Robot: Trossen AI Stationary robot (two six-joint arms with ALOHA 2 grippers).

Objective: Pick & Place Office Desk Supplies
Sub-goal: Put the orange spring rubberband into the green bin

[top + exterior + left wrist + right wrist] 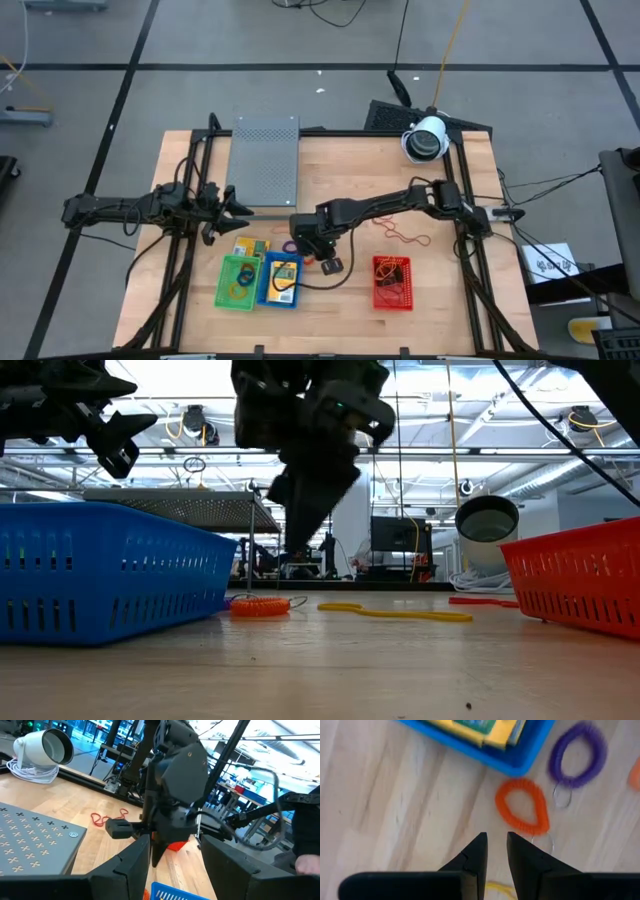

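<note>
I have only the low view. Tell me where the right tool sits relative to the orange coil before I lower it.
Observer: The right tool hangs just short of the orange coil loop, not over it. Its fingers stand a narrow gap apart with nothing between them.
Operator: Say what lies beyond that loop.
Observer: A purple coil loop lies on the wood beside the blue basket, which holds yellow packets.
Operator: Report the left tool.
Observer: The left tool is open and empty, hovering by a corner of the grey perforated box, away from the baskets.
</note>
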